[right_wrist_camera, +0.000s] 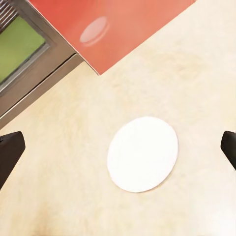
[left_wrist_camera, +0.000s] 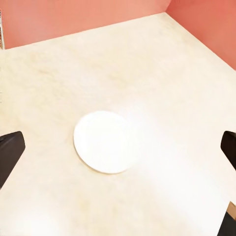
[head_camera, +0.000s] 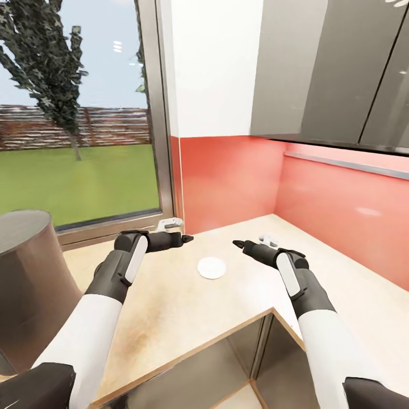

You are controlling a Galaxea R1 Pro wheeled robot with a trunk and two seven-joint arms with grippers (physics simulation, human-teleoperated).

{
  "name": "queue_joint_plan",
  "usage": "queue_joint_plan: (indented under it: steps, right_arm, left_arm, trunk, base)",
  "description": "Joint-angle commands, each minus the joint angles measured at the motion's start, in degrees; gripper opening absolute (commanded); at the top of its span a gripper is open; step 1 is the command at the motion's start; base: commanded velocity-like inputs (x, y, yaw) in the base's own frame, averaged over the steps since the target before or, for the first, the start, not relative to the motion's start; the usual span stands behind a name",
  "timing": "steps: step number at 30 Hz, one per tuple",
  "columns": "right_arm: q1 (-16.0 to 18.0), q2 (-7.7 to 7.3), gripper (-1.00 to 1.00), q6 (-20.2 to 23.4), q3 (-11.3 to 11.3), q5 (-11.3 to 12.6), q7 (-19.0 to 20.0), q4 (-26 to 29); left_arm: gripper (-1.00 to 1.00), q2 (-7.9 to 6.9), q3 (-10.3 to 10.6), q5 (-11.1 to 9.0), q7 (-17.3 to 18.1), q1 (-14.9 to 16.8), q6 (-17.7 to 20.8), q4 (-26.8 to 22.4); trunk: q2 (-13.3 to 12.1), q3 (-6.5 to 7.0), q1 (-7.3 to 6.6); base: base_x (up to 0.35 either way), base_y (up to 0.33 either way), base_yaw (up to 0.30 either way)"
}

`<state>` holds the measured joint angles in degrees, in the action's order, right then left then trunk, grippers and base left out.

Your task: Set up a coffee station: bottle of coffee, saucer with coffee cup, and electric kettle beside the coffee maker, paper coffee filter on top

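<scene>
Pale, speckled stone makes up the bench (head_camera: 170, 307), which runs into a corner under a coral-red backsplash (head_camera: 233, 182), with a window (head_camera: 74, 113) to one side and grey wall cabinets (head_camera: 335, 68) above. A single flat white disc, which I take to be the saucer (head_camera: 212, 267), though a paper filter would look much the same from here, lies alone on the bench, well clear of the walls. Both arms reach over it: the left claw (head_camera: 184, 238) hovers just beyond the disc on the window side, the right claw (head_camera: 240, 245) on the other side, both apart from it and above the surface. In each wrist view the dark fingertips (left_wrist_camera: 10, 155) sit at the far edges of the picture with the disc (left_wrist_camera: 104, 141) between them, so both claws stand released and empty; the right wrist view shows the same round shape (right_wrist_camera: 143, 154) centred between its tips. My reading is that the step in hand concerns this disc, either picking it up or just having set it down; the pictures alone do not settle which. A next move would call for lowering one claw and pinching the thin rim, which is awkward on a flat object lying flush on the bench.
</scene>
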<state>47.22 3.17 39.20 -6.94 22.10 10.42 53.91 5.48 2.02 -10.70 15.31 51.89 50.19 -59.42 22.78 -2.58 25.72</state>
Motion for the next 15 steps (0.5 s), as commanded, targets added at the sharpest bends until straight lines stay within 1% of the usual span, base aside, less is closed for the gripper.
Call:
queue_joint_plan:
  steps: [1, 9, 15]
  right_arm:
    - [0.06, 0.07, 1.00, 0.35, -0.27, -0.13, 0.30, 0.01]
    - [0.06, 0.00, 1.00, 0.35, -0.27, -0.18, 0.30, -0.08]
    - [0.06, -0.07, 1.00, 0.35, -0.27, -0.29, 0.30, -0.42]
  left_arm:
    - [1.00, -0.01, -0.05, -0.20, -0.02, 0.06, 0.30, -0.04]
    - [1.00, -0.02, -0.08, -0.20, -0.02, 0.06, 0.34, 0.00]
    - [1.00, 0.06, 0.00, -0.20, -0.10, -0.25, 0.31, 0.01]
  trunk:
    - [0.14, -0.14, 0.06]
    - [0.14, -0.14, 0.06]
    - [0.14, -0.14, 0.06]
  base:
    - [0.199, 0.000, 0.000]
    - [0.110, 0.000, 0.000]
    - [0.267, 0.000, 0.000]
